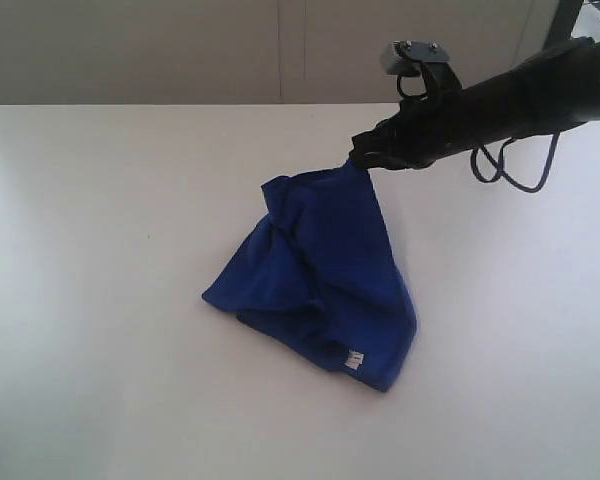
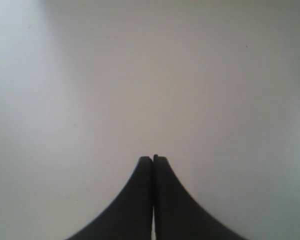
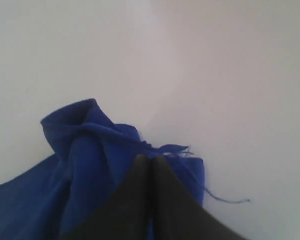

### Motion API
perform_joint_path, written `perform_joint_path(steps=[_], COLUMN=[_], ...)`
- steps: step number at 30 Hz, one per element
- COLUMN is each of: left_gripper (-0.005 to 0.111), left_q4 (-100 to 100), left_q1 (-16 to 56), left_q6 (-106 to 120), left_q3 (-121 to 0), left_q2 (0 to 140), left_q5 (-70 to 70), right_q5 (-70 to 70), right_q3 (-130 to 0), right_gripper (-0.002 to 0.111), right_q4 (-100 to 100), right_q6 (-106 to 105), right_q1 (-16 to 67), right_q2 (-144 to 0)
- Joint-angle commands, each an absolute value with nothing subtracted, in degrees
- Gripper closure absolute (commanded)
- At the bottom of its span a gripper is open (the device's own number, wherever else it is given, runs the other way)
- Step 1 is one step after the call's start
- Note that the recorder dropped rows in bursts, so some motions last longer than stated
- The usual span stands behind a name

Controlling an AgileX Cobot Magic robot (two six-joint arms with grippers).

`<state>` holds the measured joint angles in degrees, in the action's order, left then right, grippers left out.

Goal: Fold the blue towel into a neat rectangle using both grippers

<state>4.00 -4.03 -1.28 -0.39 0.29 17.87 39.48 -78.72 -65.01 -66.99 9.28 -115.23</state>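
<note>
Here's the right gripper [image 1: 358,156], reaching in from the far right of the exterior view, and its fingers [image 3: 167,187] are pressed together on one corner of the blue towel [image 1: 325,270]. That's a firm pinch: the wrist view shows frayed cloth bunched right at the tips and one loose thread [image 3: 225,200] trailing onto the white surface.

The towel sits around the middle of the worktop [image 1: 100,250], a little right of centre. It's lifted at that one corner, so it stands like a small tent: the peak is up at the fingers and the cloth fans out and down from there. Its long line runs from the raised peak at the far side down to the near tip. A second point of cloth juts out to the left along the base. The lower part rests crumpled on the worktop with deep folds on its left flank. The white tag [image 1: 353,360] shows on the near edge, close to the lowest tip.

Over to the left gripper [image 2: 153,159]: both fingers meet flat against each other, nothing between them, with only bare white worktop beneath.

A black cable [image 1: 520,172] loops under the right arm.
</note>
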Motion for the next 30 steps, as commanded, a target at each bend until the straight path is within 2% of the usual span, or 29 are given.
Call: perform_joint_path(steps=[1, 8, 13, 21, 30], left_gripper=[0.107, 0.107, 0.107, 0.107, 0.107], left_q4=[4.2, 4.2, 4.2, 2.5, 12.6], left_q1=[-3.9, -3.9, -3.9, -4.0, -4.0], left_q6=[-1.3, -1.3, -1.3, 0.3, -7.7], left_q3=[0.0, 0.0, 0.0, 0.0, 0.0], left_q2=[0.0, 0.0, 0.0, 0.0, 0.0], left_q5=[17.7, 17.7, 17.7, 17.2, -0.4], right_q5=[39.5, 35.1, 32.1, 33.3, 32.7], right_q3=[-78.6, -74.3, -68.7, -67.3, -67.3], right_gripper=[0.108, 0.108, 0.108, 0.108, 0.108], right_q4=[-55.2, -45.1, -44.7, -44.7, -44.7], right_q6=[-56.7, -43.3, -43.0, -41.8, -40.2], right_q1=[9.1, 9.1, 9.1, 9.1, 9.1], right_q2=[-112.8, -108.2, -104.2, -103.6, -103.6])
